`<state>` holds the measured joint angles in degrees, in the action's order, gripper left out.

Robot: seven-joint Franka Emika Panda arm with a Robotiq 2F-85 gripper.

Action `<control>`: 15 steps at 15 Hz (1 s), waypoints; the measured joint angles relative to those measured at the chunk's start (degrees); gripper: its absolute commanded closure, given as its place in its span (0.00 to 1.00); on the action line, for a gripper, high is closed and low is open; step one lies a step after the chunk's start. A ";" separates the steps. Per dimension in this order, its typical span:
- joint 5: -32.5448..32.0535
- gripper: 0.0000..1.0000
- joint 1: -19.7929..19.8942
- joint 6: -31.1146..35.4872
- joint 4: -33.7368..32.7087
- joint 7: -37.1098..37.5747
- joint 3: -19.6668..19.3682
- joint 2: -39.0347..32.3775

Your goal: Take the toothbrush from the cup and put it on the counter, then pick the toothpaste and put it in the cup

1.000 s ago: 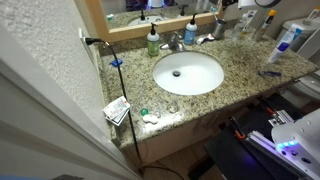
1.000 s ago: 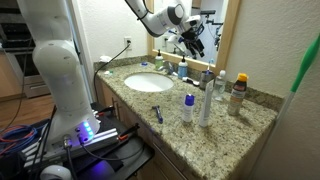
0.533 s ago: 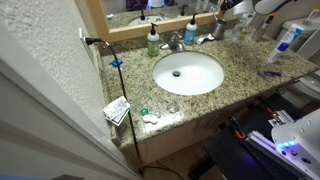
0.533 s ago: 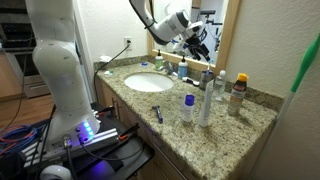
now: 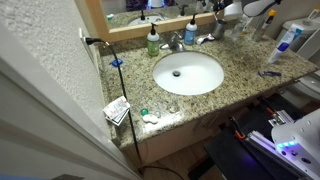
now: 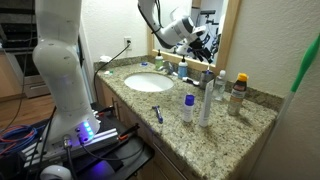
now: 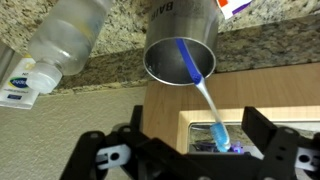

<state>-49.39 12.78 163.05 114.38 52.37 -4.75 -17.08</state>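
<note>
Wrist view showed the claw [image 7: 185,150] open and empty over the cup [image 7: 180,50] holding the toothbrush [image 7: 200,95]; in an exterior view the arm [image 6: 172,26] sat lower than a second earlier

In the wrist view the cup [image 7: 180,45] is cut off by the top edge, so its far end does not show; the lettering on its side is cropped and unreadable; one end of the toothbrush [image 7: 207,105] is hidden inside the cup; a clear bottle [image 7: 70,35] is blurred and runs off the top edge; a white tube [image 7: 18,85] is cropped at the left edge; the gripper [image 7: 180,148] runs off the bottom edge; in both exterior views cup and toothbrush are small but visible.
</note>
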 measured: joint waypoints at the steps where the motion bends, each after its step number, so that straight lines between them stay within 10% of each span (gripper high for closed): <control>1: -0.39 0.00 -0.08 -0.08 -0.03 0.07 -0.07 -0.05; 13: -2.20 0.00 -1.45 -0.26 -8.68 1.35 -0.93 -9.04; 15: -2.20 0.27 -1.61 -0.51 -8.73 1.35 -1.02 -9.02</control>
<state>-51.60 11.17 162.54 105.65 53.72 -5.77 -26.10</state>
